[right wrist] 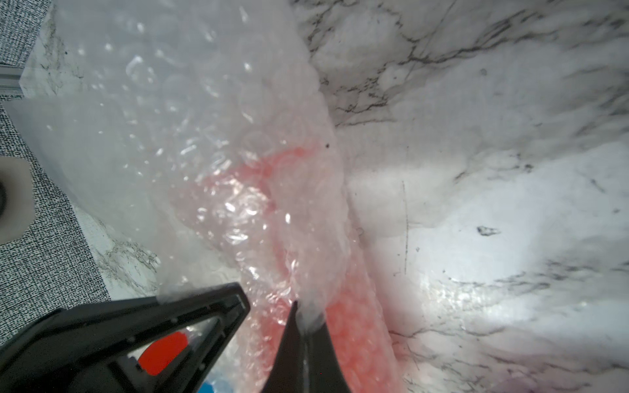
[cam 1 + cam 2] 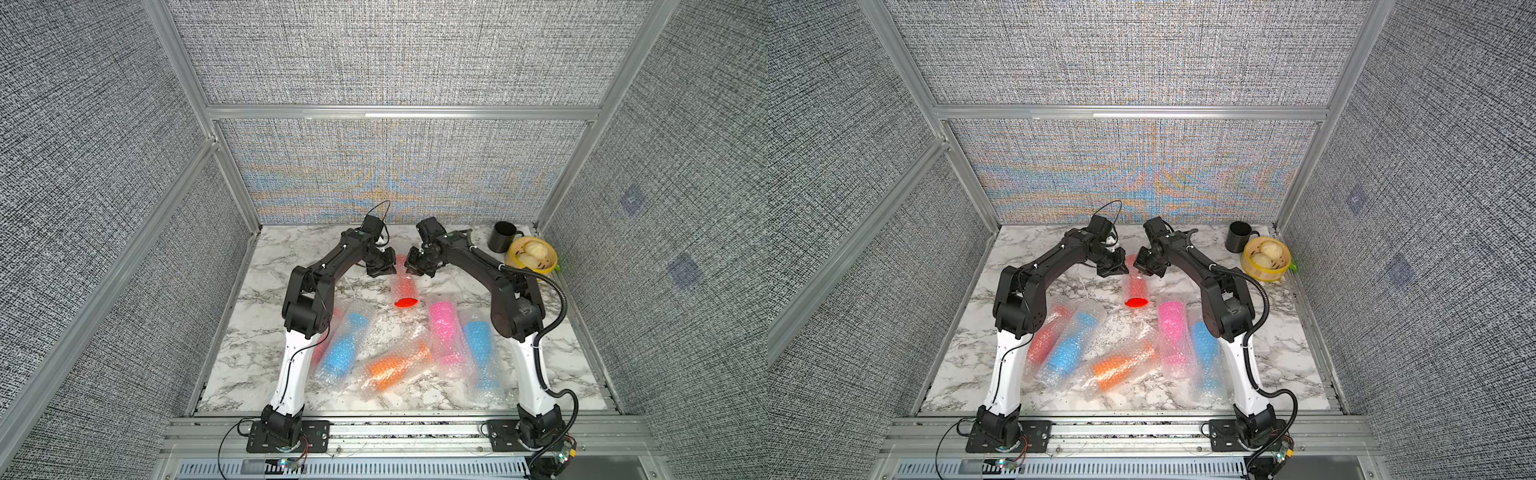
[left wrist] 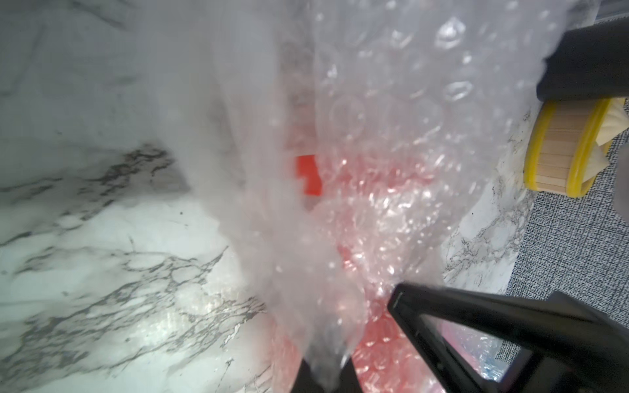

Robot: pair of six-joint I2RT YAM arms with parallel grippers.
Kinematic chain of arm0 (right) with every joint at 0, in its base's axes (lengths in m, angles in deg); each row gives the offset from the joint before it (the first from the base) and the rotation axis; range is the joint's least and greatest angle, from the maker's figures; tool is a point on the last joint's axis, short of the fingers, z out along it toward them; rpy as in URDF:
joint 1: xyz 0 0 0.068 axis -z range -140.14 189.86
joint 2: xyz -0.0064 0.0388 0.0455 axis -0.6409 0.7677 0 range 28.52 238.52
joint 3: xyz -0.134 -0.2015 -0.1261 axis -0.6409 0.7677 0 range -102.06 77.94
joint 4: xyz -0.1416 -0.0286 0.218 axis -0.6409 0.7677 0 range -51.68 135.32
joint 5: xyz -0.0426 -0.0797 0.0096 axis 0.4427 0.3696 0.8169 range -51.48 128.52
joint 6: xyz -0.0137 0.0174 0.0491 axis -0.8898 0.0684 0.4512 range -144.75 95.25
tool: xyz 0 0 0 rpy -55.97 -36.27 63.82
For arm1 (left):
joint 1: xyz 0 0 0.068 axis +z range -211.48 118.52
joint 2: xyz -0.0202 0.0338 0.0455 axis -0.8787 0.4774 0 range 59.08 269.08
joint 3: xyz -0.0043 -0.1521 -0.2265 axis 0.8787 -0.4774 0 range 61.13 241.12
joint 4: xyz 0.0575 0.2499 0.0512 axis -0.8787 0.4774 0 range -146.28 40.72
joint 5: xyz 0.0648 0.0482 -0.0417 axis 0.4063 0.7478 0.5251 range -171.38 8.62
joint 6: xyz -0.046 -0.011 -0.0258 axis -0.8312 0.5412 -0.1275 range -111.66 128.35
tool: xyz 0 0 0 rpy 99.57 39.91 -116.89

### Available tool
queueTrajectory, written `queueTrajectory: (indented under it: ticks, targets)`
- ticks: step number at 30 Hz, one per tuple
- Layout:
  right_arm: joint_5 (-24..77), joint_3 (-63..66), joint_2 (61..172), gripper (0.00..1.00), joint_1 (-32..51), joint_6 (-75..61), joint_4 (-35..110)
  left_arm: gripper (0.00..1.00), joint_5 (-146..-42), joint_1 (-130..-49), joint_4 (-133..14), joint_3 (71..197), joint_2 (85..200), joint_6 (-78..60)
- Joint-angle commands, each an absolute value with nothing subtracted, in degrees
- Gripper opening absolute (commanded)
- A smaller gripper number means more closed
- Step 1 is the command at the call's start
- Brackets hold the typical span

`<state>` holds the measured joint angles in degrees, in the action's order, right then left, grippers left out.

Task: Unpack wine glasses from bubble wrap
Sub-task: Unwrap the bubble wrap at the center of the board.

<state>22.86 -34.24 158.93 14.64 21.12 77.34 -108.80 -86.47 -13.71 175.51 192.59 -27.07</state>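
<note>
Pinching the bubble wrap [image 3: 381,102] with both left gripper [image 2: 390,274] and right gripper [image 2: 411,274], jaws clamped tight on opposite edges, so I can peel it off the red goblet [image 2: 404,291] lying centre-frame.

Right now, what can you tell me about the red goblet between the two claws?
The red goblet is opaque bright plastic, sleeved in clear bubble wrap, one bare round end poking out toward the robot. The left gripper and right gripper, both shut, pinch the wrap's far end, not the goblet.
</note>
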Motion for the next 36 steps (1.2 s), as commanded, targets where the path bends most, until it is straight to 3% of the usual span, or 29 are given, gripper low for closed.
queueTrajectory:
  ticks: [1, 36]
  targets:
    - [22.3, -34.5, 159.5, 0.0, 16.4, 18.7, 77.4, 0.0, -108.2, -84.7, -12.2, 174.8, 191.7, -25.7]
    - [9.9, -26.1, 162.0, 0.0, 25.8, 12.5, 67.5, 0.0, -108.3, -77.3, -14.7, 168.4, 189.4, -21.4]
